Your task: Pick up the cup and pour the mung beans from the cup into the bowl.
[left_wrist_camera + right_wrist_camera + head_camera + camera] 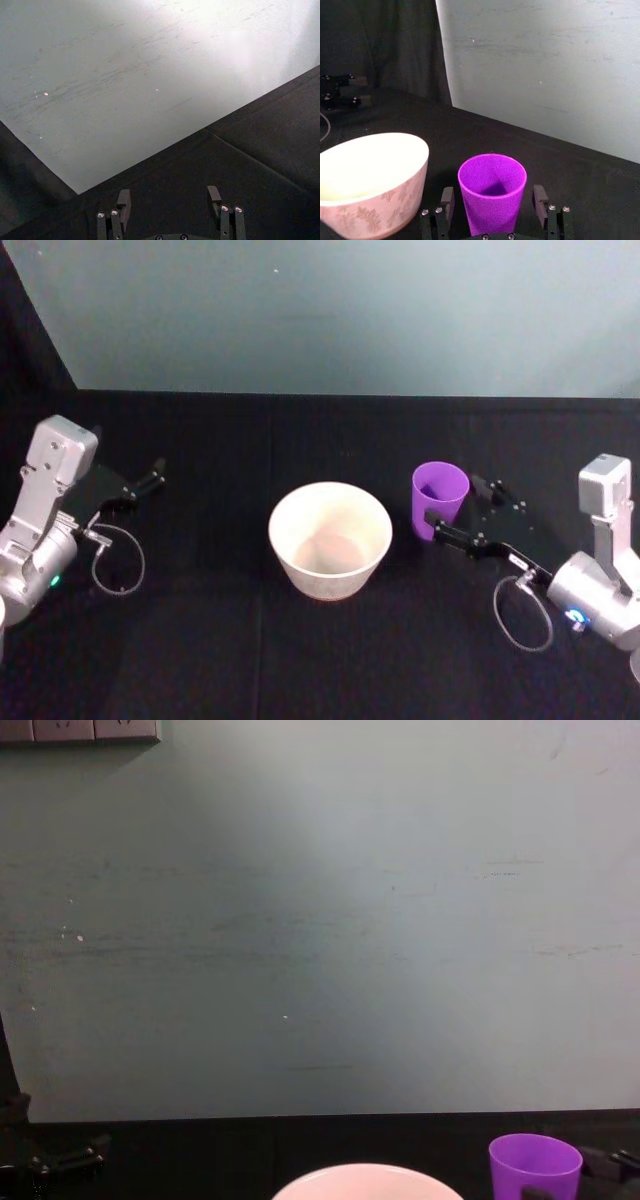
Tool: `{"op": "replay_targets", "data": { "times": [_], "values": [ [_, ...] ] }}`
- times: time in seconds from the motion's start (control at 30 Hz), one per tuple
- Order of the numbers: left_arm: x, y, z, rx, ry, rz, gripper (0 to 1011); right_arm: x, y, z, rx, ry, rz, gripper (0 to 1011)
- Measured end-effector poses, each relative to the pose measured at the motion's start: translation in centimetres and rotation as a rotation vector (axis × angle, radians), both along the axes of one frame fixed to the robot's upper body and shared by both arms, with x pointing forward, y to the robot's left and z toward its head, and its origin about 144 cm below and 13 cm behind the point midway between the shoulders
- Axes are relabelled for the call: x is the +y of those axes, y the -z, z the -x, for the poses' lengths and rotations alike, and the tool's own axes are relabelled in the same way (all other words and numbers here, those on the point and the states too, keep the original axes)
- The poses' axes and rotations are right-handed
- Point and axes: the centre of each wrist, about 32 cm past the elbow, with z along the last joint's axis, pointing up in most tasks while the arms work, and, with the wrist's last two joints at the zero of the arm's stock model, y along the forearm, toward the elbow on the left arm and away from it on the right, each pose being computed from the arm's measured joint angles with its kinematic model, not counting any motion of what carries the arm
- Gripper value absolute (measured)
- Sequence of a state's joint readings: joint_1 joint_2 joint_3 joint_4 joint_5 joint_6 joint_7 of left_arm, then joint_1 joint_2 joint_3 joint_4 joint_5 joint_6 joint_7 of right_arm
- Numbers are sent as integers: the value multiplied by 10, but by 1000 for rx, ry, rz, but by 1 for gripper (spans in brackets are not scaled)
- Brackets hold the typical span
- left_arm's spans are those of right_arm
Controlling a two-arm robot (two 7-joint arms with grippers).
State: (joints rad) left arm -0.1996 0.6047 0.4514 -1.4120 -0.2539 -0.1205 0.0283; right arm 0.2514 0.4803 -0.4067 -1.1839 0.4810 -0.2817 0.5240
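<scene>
Right wrist view: right gripper [491,192], fingers spread, straddles the upright cup [492,207] beside the bowl [412,177]; close squarely at mid-height, keeping it level. Left gripper [169,197] idles far left, spread.

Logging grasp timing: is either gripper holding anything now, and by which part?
Nothing is held yet. The right gripper is open, its fingers flanking the cup with gaps on both sides. The left gripper is open and empty.
</scene>
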Motion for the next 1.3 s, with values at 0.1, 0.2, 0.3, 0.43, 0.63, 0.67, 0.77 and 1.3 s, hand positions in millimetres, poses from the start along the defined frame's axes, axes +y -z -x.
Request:
{"op": "replay_targets", "data": {
  "times": [0.1,0.2,0.3,0.43,0.63,0.67,0.77,1.3],
  "values": [
    [0,0,0,0,0,0,1000,5,-1,-7,-4,-7,-1,1003],
    [0,0,0,0,0,0,1000,9,-2,-14,-6,-10,1,1002],
    [0,0,0,0,0,0,1000,12,-3,-18,-7,-10,2,1002],
    [0,0,0,0,0,0,1000,16,-2,-25,1,-7,11,1002],
    [0,0,0,0,0,0,1000,20,-1,-29,4,-5,20,1002],
    [0,0,0,0,0,0,1000,20,-1,-29,3,-5,21,1002],
    [0,0,0,0,0,0,1000,22,-1,-30,1,-4,19,1002],
    [0,0,0,0,0,0,1000,22,-1,-30,2,-6,19,947]
  ]
}}
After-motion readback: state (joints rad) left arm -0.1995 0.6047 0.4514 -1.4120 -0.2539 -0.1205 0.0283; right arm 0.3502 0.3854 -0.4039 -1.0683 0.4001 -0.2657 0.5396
